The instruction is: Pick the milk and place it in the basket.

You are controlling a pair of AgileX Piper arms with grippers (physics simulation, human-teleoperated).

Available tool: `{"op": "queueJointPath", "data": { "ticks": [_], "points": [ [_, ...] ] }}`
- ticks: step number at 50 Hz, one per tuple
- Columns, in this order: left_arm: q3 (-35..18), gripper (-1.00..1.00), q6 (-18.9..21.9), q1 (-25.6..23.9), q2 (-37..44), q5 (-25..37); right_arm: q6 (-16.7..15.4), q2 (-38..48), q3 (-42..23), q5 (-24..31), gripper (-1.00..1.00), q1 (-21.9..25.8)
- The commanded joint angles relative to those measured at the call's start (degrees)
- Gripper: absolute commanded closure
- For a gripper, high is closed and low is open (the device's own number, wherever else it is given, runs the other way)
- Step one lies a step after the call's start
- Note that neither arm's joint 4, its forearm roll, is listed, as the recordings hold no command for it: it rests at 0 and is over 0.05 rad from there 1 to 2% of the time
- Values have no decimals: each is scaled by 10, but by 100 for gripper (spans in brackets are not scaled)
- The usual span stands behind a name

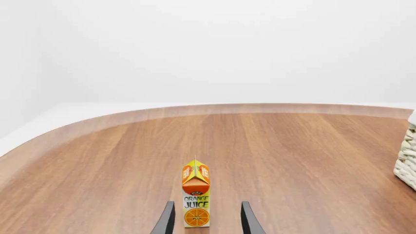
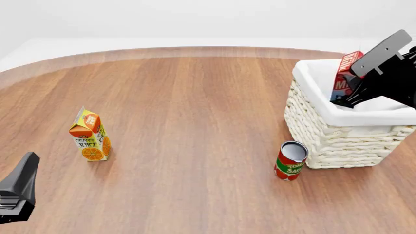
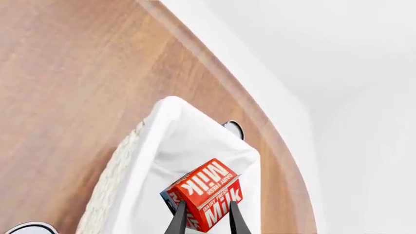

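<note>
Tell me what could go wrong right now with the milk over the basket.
The right gripper holds the milk tilted above the basket, so on release it may land on its side. It hangs near the cloth rim, so it could catch there. The tomato can stands close beside the basket and might get knocked.

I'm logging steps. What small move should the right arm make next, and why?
Probably open the right gripper: it holds the milk tilted over the basket and its white lining, so letting go should drop it inside.

a bare simulated tabletop scene: curved wooden table (image 2: 195, 112) before plain white walls, nothing homely around.
</note>
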Motion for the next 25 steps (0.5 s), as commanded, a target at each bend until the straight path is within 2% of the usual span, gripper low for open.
{"op": "queueJointPath", "data": {
  "ticks": [1,5,6,25],
  "points": [
    [0,-100,0,0,0,0,4,-1,-13,-11,100,-5],
    [0,-100,0,0,0,0,4,-1,-13,-11,100,-6],
    [0,-100,0,0,0,0,5,-3,-20,-7,-100,-9],
    [0,-100,0,0,0,0,4,-9,-21,-6,-100,-11]
  ]
}}
